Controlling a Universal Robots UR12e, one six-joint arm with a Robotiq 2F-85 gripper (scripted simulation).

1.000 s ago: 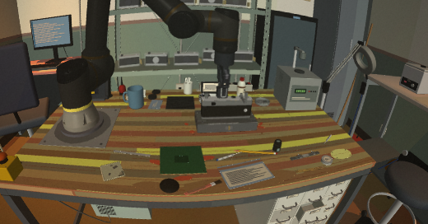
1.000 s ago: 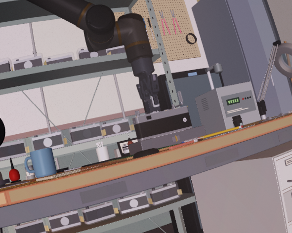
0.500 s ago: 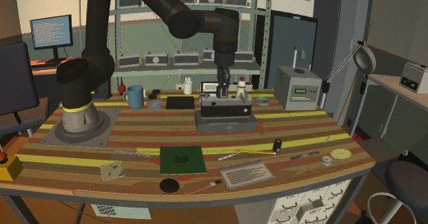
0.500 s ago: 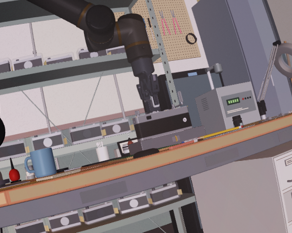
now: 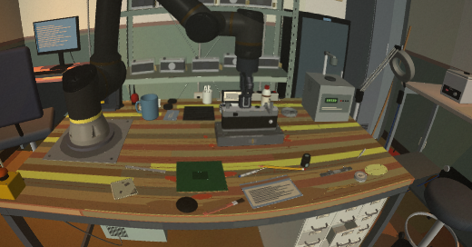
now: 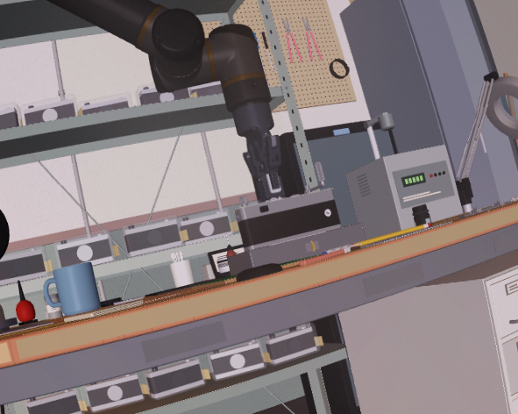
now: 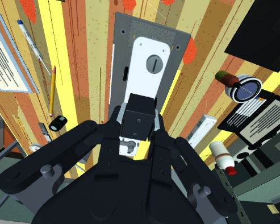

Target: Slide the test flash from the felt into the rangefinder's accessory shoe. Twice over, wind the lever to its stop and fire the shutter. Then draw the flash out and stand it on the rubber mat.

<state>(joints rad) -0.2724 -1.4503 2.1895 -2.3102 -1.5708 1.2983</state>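
The test flash (image 7: 138, 116), a small black box, sits on top of the rangefinder (image 5: 248, 116) at its accessory shoe, and my gripper (image 7: 136, 125) is closed around it from above. The rangefinder is a silver and black camera on a grey stand (image 5: 249, 136) at the middle of the bench. From the second side camera the gripper (image 6: 270, 185) reaches straight down onto the camera's top plate (image 6: 290, 198). The green felt (image 5: 201, 175) lies empty near the front edge. The black rubber mat (image 5: 199, 113) lies left of the camera. The wind lever is hidden under my fingers.
Shelves of cameras (image 5: 199, 64) stand behind the bench. A grey tester box (image 5: 327, 96) sits right of the rangefinder, a blue mug (image 5: 148, 106) to the left, and a white bottle (image 5: 266, 94) just behind. A pencil (image 5: 277, 167) and small tools lie in front.
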